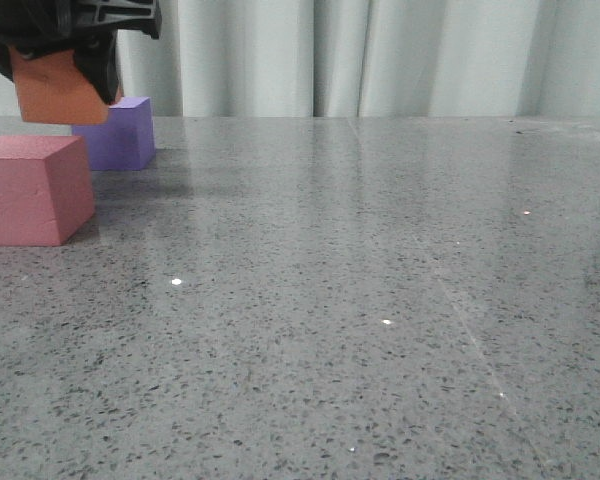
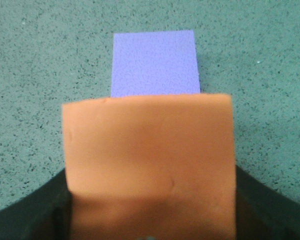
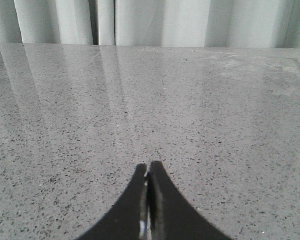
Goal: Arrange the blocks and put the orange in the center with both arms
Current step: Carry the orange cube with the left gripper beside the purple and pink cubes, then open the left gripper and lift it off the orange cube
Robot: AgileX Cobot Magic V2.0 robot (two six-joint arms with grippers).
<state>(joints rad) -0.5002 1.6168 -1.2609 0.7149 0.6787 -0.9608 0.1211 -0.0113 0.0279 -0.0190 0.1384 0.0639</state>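
Note:
My left gripper is shut on the orange cube and holds it in the air at the far left, above the table. The purple cube stands on the table just behind and below it. The pink-red cube stands nearer, at the left edge of the front view. In the left wrist view the orange cube fills the jaws, with the purple cube beyond it. My right gripper is shut and empty over bare table; it does not show in the front view.
The grey speckled table stretches wide to the right of the cubes. A pale curtain hangs behind the table's far edge.

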